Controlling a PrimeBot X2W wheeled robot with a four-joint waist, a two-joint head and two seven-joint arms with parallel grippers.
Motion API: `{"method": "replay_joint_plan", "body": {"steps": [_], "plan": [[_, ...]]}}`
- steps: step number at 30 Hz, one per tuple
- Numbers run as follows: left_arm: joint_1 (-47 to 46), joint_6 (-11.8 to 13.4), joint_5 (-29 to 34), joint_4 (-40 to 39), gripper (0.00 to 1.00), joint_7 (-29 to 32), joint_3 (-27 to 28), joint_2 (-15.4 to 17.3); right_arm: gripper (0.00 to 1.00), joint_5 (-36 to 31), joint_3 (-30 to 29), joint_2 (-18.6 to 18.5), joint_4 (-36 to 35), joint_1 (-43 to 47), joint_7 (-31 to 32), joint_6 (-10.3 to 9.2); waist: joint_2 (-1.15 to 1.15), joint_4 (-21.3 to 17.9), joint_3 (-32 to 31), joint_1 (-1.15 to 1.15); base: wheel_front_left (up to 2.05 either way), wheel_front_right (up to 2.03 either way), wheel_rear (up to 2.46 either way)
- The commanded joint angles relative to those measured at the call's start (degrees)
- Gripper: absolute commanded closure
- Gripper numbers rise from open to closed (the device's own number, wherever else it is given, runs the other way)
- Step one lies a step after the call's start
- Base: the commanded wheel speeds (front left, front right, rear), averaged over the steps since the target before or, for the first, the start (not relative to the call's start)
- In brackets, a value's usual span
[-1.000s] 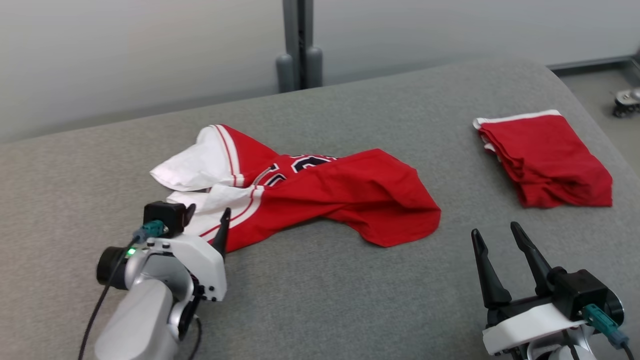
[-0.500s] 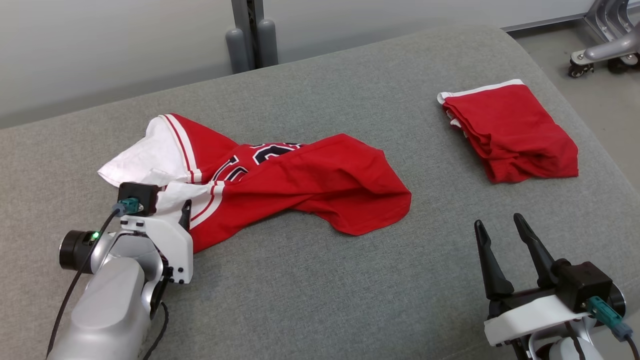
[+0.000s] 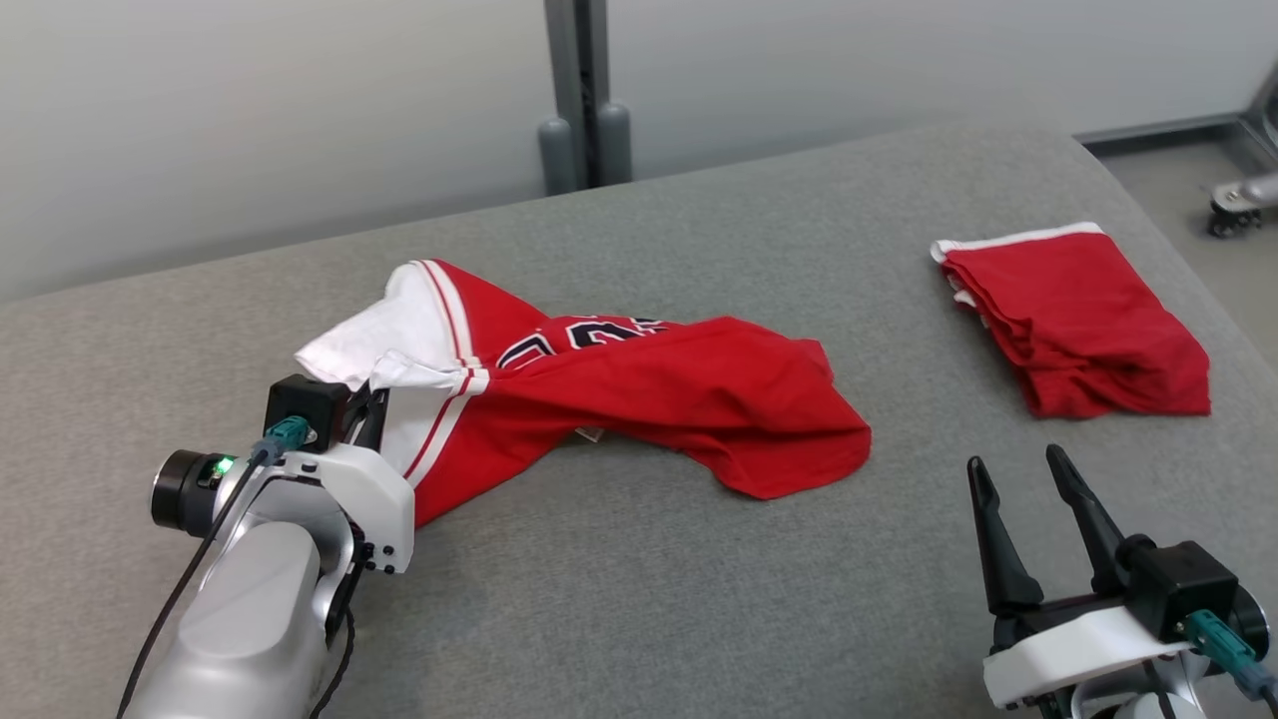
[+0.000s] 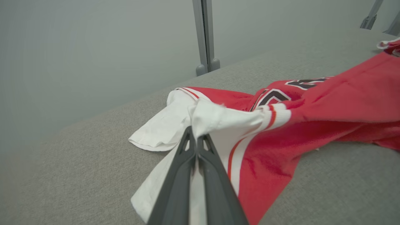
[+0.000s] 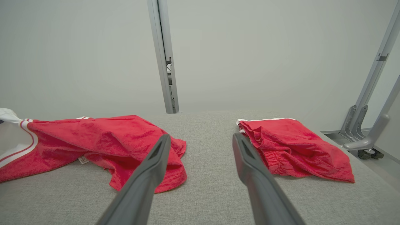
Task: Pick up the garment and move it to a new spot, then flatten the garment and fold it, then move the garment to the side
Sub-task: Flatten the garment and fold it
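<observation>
Garment [image 3: 659,389]: red jersey with white sleeves, red-striped trim and dark numerals. It lies crumpled across the middle of the grey fabric-covered worktop [image 3: 639,599], white sleeve end toward the left edge, red hem toward the right. Nearest, by the near edge at the right corner: right hand [image 3: 1013,461], fingers spread wide, nothing between them, well apart from the cloth. Near edge, left side: left hand [image 4: 194,137], fingers clenched together on a white sleeve fold of the garment, the fold standing in a small peak at the tips. Farther, close to the right edge: folded red piece [image 3: 1078,330], white band along its far side, apart from the jersey. Beyond the far edge: grey upright post [image 3: 579,100], pale wall [image 3: 250,120], wheeled metal frame [image 3: 1238,195] at far right.
</observation>
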Motion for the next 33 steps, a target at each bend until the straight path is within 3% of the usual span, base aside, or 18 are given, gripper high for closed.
{"method": "replay_joint_plan", "body": {"steps": [1,4,8,16,23,33], "plan": [[0.5,-0.3,0.4,-0.5,1.00,-0.7,-0.2,0.7,0.00,-0.1,-0.1,-0.3,0.1,0.7,-0.3,0.01,0.00,2.3,-1.9,0.00,0.00,0.00,0.00],[2.7,-0.5,1.0,-2.5,1.00,-1.9,-0.9,1.5,0.00,-0.1,-0.6,-0.3,0.1,1.7,-0.3,0.01,0.00,4.9,-3.3,0.00,0.00,0.00,0.00],[6.2,1.2,1.4,-7.4,1.00,-2.9,-0.4,4.3,0.00,-0.1,-0.5,-0.3,0.0,2.6,-0.3,0.01,0.00,7.7,-4.5,0.00,0.00,0.00,0.00],[18.4,2.9,0.2,-19.9,1.00,-2.7,-0.2,7.0,0.00,0.0,-1.0,-0.3,0.2,3.8,-0.3,0.01,0.00,10.9,-5.4,0.00,0.00,0.00,0.00],[31.1,6.8,-0.3,-31.2,1.00,0.5,-2.0,6.3,0.00,-1.5,-1.9,-0.3,0.8,4.7,-0.2,0.01,0.00,12.1,-5.5,0.00,0.00,0.00,0.00],[38.7,8.9,-0.7,-32.3,1.00,3.8,-4.5,5.5,0.00,-1.5,-1.4,-0.3,2.7,5.0,0.7,0.01,0.00,11.6,-6.0,0.00,0.00,0.00,0.00]]}}
